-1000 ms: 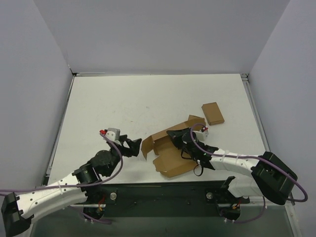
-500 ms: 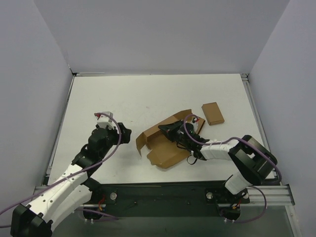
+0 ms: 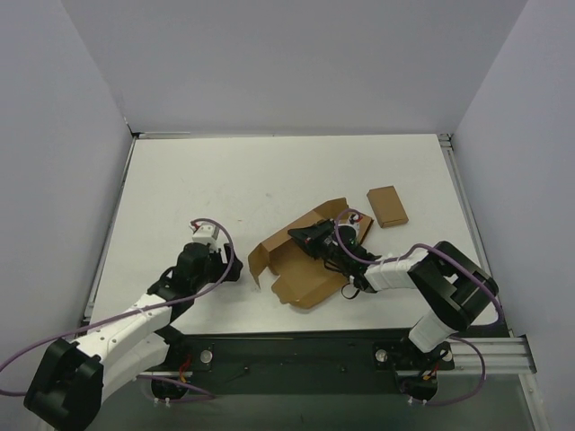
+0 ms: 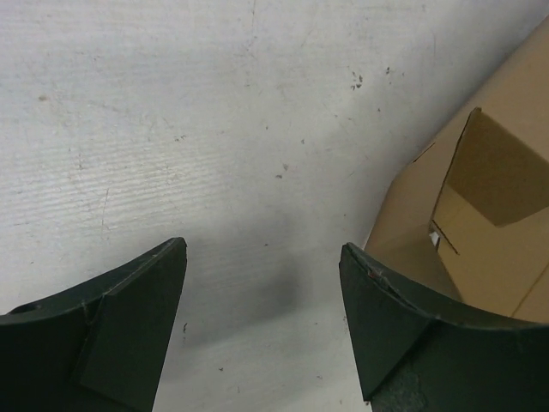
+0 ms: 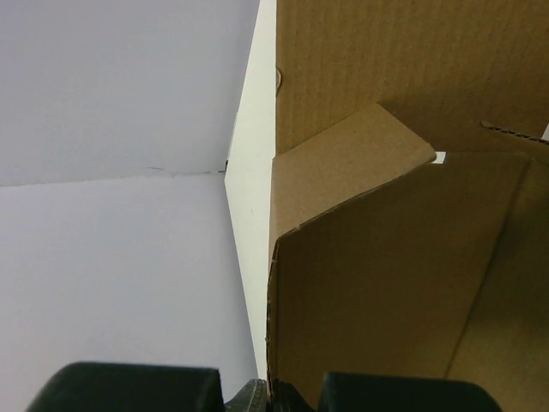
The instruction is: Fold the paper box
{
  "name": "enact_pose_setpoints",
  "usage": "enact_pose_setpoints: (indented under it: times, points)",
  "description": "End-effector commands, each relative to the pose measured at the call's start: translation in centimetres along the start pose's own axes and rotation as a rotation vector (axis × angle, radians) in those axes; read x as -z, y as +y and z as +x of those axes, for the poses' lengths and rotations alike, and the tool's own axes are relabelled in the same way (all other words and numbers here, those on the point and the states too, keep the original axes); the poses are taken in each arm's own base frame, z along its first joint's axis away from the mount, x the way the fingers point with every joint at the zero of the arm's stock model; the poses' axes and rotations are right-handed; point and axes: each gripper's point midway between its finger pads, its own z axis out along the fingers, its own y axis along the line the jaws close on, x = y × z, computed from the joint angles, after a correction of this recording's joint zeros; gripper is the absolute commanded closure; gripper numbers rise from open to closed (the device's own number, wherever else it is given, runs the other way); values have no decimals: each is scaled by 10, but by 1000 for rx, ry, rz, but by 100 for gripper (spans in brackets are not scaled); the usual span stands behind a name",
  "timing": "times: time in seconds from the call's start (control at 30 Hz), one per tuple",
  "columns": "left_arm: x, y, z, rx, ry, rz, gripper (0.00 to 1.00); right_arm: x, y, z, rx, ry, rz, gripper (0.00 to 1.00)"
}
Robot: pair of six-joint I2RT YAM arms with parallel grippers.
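The paper box point(image 3: 304, 269) is a brown, partly folded cardboard piece lying at mid table, with raised walls and flaps. My right gripper point(image 3: 301, 238) is shut on the edge of one upright flap; in the right wrist view that flap point(image 5: 395, 283) runs down into the closed jaws point(image 5: 276, 400). My left gripper point(image 3: 235, 271) is low over the table just left of the box, open with nothing between its fingers. In the left wrist view point(image 4: 262, 249) the box's corner point(image 4: 489, 206) lies right of the right-hand finger point(image 4: 395, 326).
One small, compact brown box point(image 3: 387, 206) lies to the back right of the paper box. White table point(image 3: 225, 189) with grey walls on three sides. The arm bases and a black rail run along the near edge.
The right gripper has dragged the paper box a little to the left, still holding its flap. The left arm swung up and back, then lowered its gripper beside the box's left side.
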Motion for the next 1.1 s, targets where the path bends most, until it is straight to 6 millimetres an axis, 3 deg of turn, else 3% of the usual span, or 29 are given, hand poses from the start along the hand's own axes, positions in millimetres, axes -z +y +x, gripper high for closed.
enact_pose_setpoints:
  times: [0.0, 0.4, 0.47, 0.67, 0.93, 1.07]
  points:
    - [-6, -22, -14, -27, -38, 95, 19, 0, 10, -3, 31, -6, -57, 100]
    - [-1, -25, 15, -8, 67, 35, 20, -11, 16, 6, 79, -1, -53, 100]
    - [0, -20, 28, -16, 121, 9, 20, -13, 18, 10, 83, 7, -52, 100]
    - [-2, -39, 39, -92, 164, 45, 20, -19, 19, 17, 95, 20, -52, 100]
    - [0, -37, 36, -82, 142, 20, 20, -19, 13, 18, 112, 26, -37, 100]
    - [2, -23, 37, -41, 122, -52, 20, -18, 8, 18, 106, 31, -35, 100]
